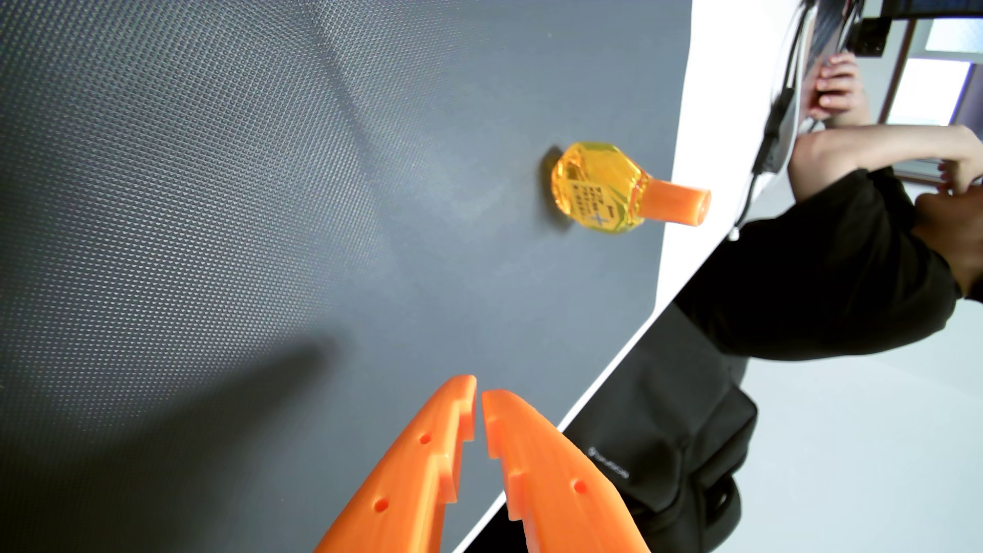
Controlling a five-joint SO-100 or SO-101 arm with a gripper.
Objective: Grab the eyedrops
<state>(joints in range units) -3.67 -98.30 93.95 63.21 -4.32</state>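
In the wrist view, the left and middle part is covered by a dark grey mat [213, 212] with a fine dotted texture. A soft crease or fold line runs across it near the top, and a blurred shadow lies on it low in the picture, left of the pincer.

At the bottom edge, the orange gripper [478, 391] comes into the picture. Its two fingers [404, 478] are almost together at the tips, with only a thin gap between them, and nothing is held there. The lower parts of the fingers are cut off by the bottom edge, so the rest of the arm cannot be seen.

Further right and higher, the eyedrops bottle [601, 186] stands on the mat, near its right border and well apart from the gripper. The body is clear yellow and the cap [683, 204] is orange and points to the right in this picture. There is small dark print on the body, but it is too small to read.

Right of the mat a white table surface [707, 80] shows as a narrow strip. Behind it is a person in a black sleeve [824, 276]; a hand [840, 85] is raised at the top right, partly behind dark cables [776, 122]. A black bag [675, 425] lies below the table edge; its small logo is not legible.
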